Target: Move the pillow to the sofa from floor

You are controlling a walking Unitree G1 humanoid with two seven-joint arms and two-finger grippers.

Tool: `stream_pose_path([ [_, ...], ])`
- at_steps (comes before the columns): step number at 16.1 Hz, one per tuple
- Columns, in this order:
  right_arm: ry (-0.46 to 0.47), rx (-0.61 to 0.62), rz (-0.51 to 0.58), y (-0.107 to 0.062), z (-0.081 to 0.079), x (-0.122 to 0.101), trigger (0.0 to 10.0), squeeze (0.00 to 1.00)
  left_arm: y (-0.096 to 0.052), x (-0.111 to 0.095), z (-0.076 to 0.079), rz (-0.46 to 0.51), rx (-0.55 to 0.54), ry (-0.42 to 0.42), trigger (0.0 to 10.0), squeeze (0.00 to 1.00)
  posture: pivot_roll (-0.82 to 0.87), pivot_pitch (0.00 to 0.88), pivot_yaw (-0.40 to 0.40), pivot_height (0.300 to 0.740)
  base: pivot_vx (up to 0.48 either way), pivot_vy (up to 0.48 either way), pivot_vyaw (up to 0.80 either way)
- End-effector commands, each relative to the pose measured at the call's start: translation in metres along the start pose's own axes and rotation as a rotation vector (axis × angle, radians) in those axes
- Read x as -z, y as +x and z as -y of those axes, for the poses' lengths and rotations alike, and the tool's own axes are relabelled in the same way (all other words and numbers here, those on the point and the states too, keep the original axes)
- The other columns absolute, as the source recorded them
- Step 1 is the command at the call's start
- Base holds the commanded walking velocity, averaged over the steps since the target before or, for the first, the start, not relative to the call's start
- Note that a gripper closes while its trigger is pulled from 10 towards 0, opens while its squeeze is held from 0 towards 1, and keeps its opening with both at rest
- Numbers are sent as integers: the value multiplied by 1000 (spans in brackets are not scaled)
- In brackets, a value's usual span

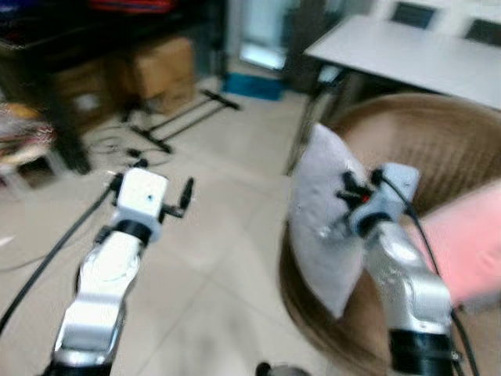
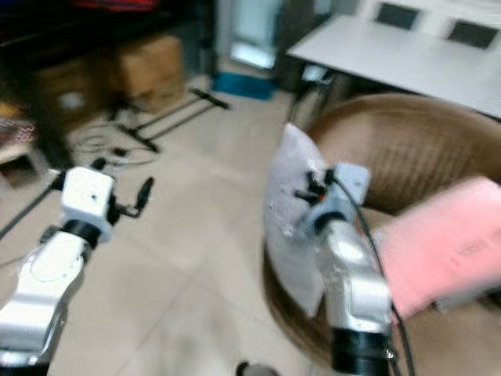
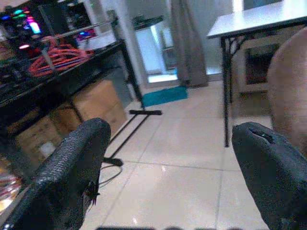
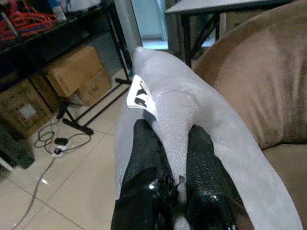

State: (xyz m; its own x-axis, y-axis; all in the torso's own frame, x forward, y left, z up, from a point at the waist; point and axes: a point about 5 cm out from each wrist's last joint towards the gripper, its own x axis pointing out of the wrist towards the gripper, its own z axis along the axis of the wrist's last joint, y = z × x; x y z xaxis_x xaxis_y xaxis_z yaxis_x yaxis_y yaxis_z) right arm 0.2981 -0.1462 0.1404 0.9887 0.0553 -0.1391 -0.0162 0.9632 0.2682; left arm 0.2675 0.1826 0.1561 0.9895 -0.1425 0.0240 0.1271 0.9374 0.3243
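A light grey pillow (image 1: 325, 211) hangs upright over the rim of the round brown sofa (image 1: 438, 133), lifted off the floor. My right gripper (image 4: 175, 143) is shut on the pillow (image 4: 192, 108), its two black fingers pinching a fold of the fabric beside a white tag (image 4: 140, 97). In the head views the right gripper (image 1: 352, 192) presses against the pillow's side. My left gripper (image 1: 168, 207) is raised over the tiled floor, apart from the pillow, and stands open with nothing between its fingers (image 3: 72, 172).
A pink cushion (image 2: 446, 243) lies on the sofa seat. A grey table (image 1: 415, 51) stands behind the sofa. Cardboard boxes (image 1: 160, 66), a dark shelf with cables (image 3: 53, 55), a black stand (image 1: 180, 117) and floor cords (image 1: 55, 243) lie to the left.
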Motion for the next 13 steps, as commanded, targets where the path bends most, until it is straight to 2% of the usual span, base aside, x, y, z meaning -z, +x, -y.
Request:
stream_pose_path([
  [1, -17, -42, 91, 0, -7, -20, 10000, 0, 0, -4, 1, 19, 10, -14, 10000, 514, -52, 0, -13, 740, 240, 0, -788],
  [5, -47, -60, 80, 1, -11, -20, 10000, 0, -2, -4, 3, 15, 16, -22, 10000, 518, -41, 0, -21, 740, 281, 0, -769],
  [9, -57, -51, 72, 1, -9, -19, 10000, 0, -3, -3, 4, 10, 28, -23, 10000, 522, -40, 0, -23, 740, 291, 0, -128],
  [13, -60, -49, 64, 2, -9, -19, 10000, 0, -2, -3, 5, 8, 35, -22, 10000, 522, -40, 0, -24, 740, 290, 0, -797],
])
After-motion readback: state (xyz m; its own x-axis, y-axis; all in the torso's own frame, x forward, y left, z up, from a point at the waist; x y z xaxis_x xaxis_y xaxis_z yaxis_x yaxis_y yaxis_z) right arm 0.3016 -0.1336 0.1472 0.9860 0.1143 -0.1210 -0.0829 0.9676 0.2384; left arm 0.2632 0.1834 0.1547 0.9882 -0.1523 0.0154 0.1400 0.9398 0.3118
